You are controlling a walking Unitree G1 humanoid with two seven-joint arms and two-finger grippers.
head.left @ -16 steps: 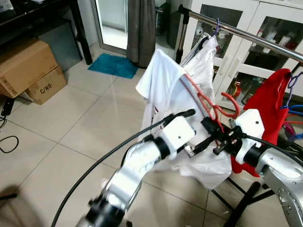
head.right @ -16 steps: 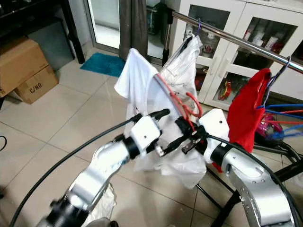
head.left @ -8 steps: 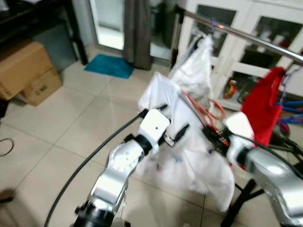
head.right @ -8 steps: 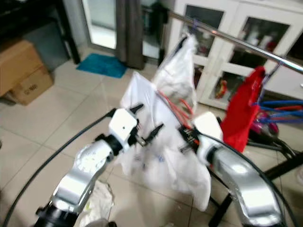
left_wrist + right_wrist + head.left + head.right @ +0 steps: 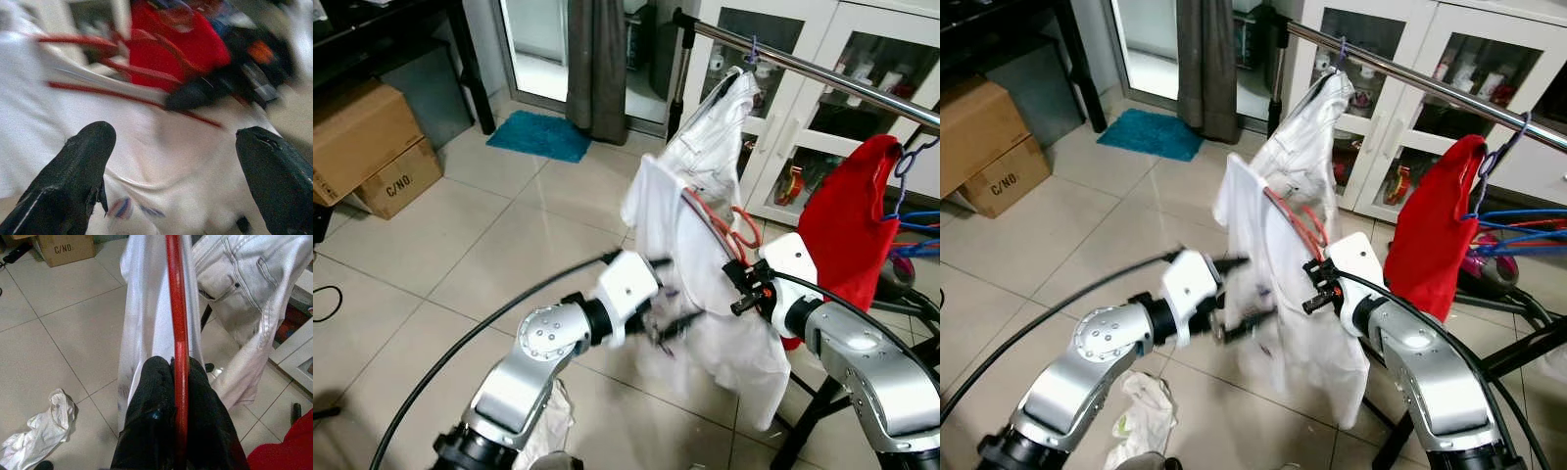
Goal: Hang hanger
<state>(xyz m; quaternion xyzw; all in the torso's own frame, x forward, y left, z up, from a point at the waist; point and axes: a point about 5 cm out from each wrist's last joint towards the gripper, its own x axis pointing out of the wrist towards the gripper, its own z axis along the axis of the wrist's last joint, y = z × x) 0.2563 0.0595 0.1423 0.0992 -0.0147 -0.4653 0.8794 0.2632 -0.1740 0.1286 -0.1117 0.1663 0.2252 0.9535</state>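
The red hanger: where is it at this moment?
The red hanger is clamped in the right gripper, carrying a white shirt, below the metal rail, between the hung white jeans and the red garment.

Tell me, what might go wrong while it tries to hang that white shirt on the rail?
The right gripper alone pinches the thin red hanger, so it could twist or slip. The white shirt drapes loosely and might slide off, joining the cloth on the floor. The open left gripper, close against the fabric, could snag it.
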